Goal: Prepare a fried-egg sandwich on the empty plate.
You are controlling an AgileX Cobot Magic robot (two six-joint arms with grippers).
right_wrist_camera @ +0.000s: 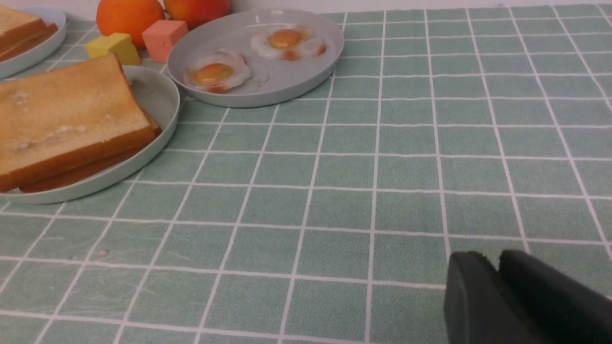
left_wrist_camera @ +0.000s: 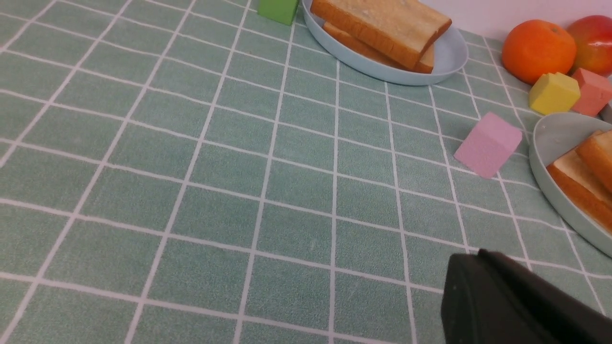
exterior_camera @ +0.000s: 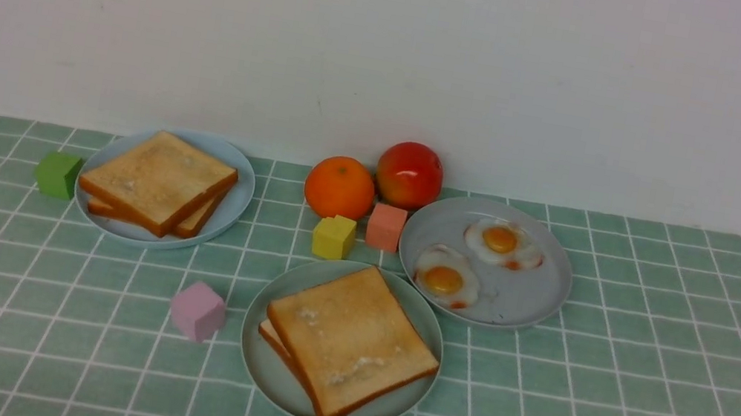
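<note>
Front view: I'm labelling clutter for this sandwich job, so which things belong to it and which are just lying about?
Belongs to the job:
sandwich
mint-green plate
toast stack on the blue plate
two fried eggs on the grey plate

Just lying about:
orange
apple
green, yellow, salmon, pink blocks

open cloth right [exterior_camera: 673,379] — pink cube [exterior_camera: 197,311] left.

The bench [exterior_camera: 646,405], under a green white-gridded cloth, carries three round plates: mint-green [exterior_camera: 268,372], light-blue [exterior_camera: 232,204], grey-blue [exterior_camera: 536,296]. Beside them lie an orange [exterior_camera: 339,187], a red tomato [exterior_camera: 409,174], and green [exterior_camera: 57,174], yellow [exterior_camera: 333,236], salmon [exterior_camera: 385,226] and pink [exterior_camera: 197,311] cubes.
</note>
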